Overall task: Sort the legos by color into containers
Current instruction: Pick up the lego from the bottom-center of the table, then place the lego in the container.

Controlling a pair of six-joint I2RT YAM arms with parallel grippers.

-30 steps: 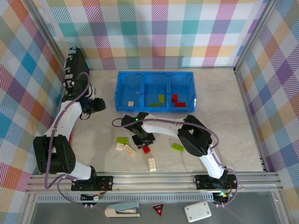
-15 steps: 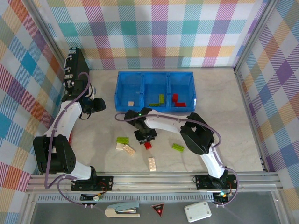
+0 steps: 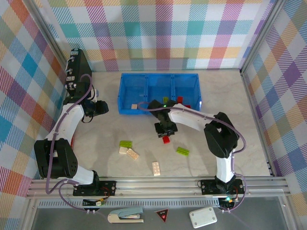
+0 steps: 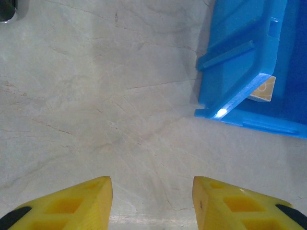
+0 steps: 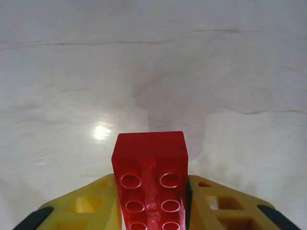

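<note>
While the right gripper (image 3: 165, 133) holds a red lego (image 5: 149, 165) over the counter (image 3: 100, 148), just near of the tray (image 3: 125, 96), early release risks the middle compartment (image 3: 156, 90), holding green. Left gripper (image 4: 151, 187): jaws part open.

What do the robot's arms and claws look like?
The left arm and the right arm both have white tube-shaped links with chunky black joints. A thin purple cable loops along each one. The left claw and right claw have yellow wedge-shaped fingers with hollow pockets and black patches. A tiny green light glows on the right arm.
</note>
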